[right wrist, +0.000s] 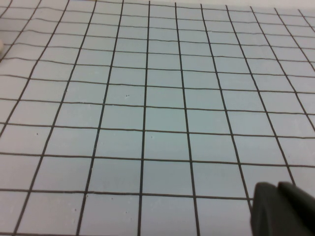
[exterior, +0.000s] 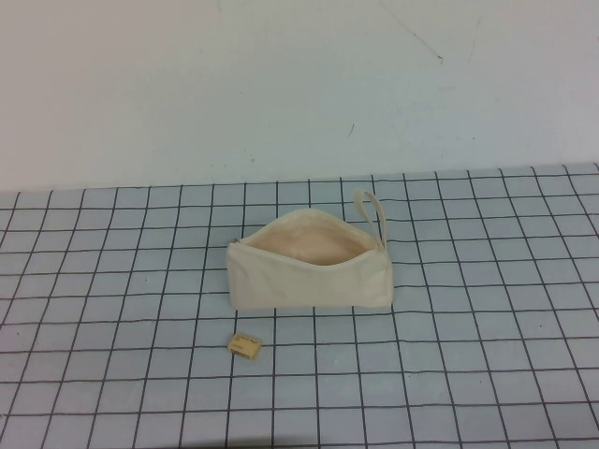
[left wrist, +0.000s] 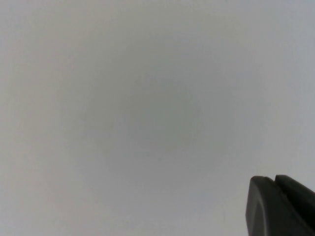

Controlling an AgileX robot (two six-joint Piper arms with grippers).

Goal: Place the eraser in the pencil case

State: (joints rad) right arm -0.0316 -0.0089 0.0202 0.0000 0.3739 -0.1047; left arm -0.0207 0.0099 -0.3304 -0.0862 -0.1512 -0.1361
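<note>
Nearest the robot on the gridded table (exterior: 487,374), the eraser (exterior: 245,345) lies flat, a small tan-yellow block with a paler top face. It sits just in front of the pencil case (exterior: 309,276), near that pouch's left front corner, apart from it and not touching.

Beyond the eraser, the pencil case rests on the table with its mouth agape, showing the pale peach lining (exterior: 304,248). The cream-white front panel faces the robot. The loop strap (exterior: 372,210) rises from the far right end of the pouch and curves back toward the wall.

Behind the table stands a plain pale wall (exterior: 281,84) with a few faint marks.

Neither arm appears in the high view. The left gripper (left wrist: 281,206) shows only as a dark fingertip at the edge of the left wrist view, set against a featureless pale surface; neither task item is seen near it, and whether its fingers are spread or closed cannot be told. The right gripper (right wrist: 283,209) likewise shows only as a dark tip in the right wrist view, above bare grid squares of the table. A sliver of something pale (right wrist: 1,46) sits at the edge of that view, well away from the gripper; what it is cannot be told. The spread of the right gripper's fingers cannot be told either.
</note>
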